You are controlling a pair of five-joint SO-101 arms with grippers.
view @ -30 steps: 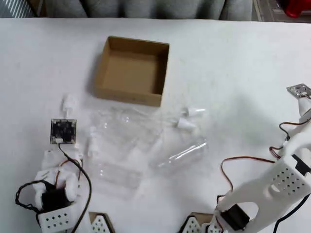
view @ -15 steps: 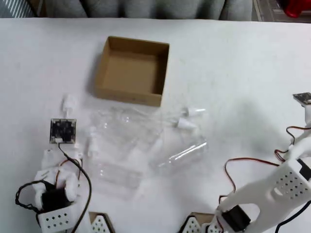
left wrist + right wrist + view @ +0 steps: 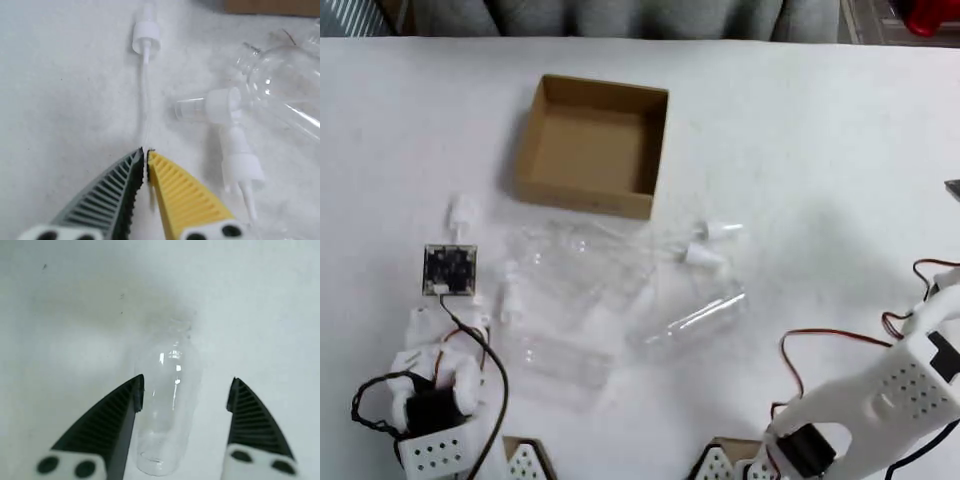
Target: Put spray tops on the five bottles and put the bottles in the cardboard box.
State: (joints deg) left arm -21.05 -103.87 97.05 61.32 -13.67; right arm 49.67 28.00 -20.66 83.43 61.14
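The left tool (image 3: 146, 152) is clenched, its grey and yellow tips meeting above the thin tube of a spray top (image 3: 146, 36) that lies flat on the white desk (image 3: 60, 90). Near it, a second spray top (image 3: 241, 162) lies just beside the clear bottles (image 3: 280, 95). The right tool (image 3: 186, 381) is released, jaws wide apart, and a lone bottle (image 3: 167, 405) lies on its side on the desk between them, touching neither. In the high view the clear bottles (image 3: 692, 318) lie in a loose heap just in front of the open-topped cardboard box (image 3: 582, 195), with two more spray tops (image 3: 718, 232) beside them.
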